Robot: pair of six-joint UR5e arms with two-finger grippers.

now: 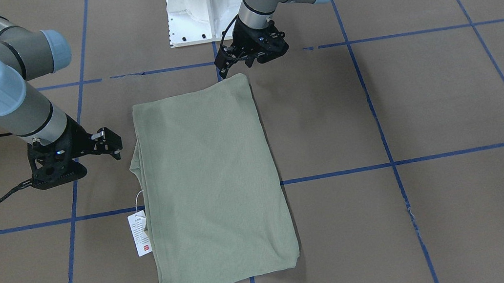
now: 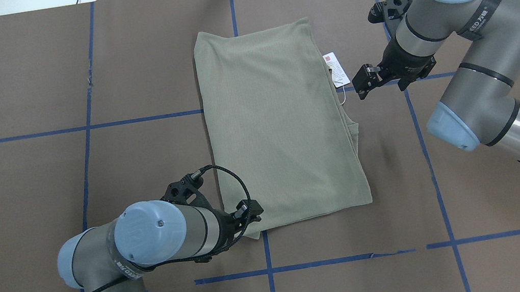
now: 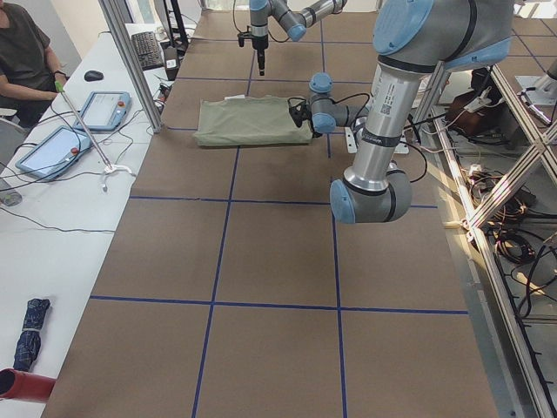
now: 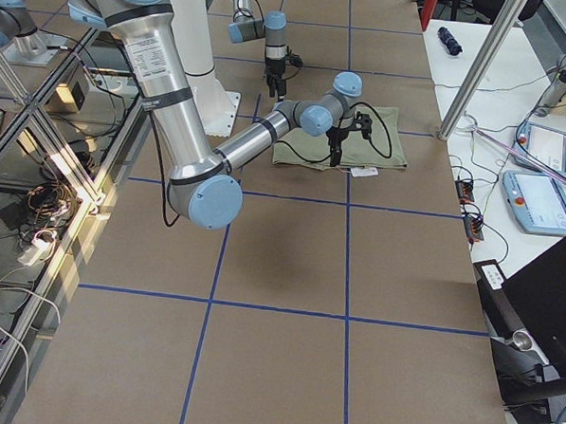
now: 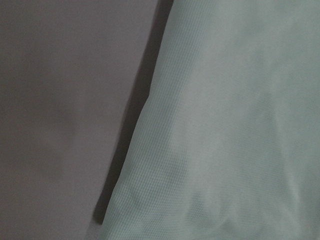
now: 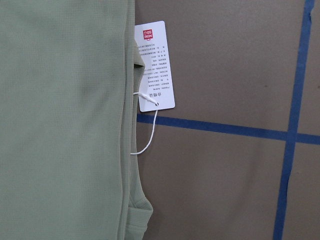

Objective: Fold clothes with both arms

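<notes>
Your two grippers seem to stand with jaws apart, gripping nothing: the left gripper (image 2: 250, 210) over the near-left corner of the shirt (image 2: 278, 128), the right gripper (image 2: 363, 83) just beside the hang tag (image 6: 155, 65). The one shirt lies mid-tabletop (image 2: 26, 98), nearer the far edge. It is pale sage green, fine-ribbed and folded into a flat oblong. The one white tag hangs on a white string at its right edge, bearing a red square mark and small print too fine to read.

Brown table (image 1: 424, 102), blue tape grid (image 1: 414, 33).
A folded sage-green shirt (image 1: 211, 182) lies flat on it, its white hang tag (image 1: 139, 234) beside one edge.
</notes>
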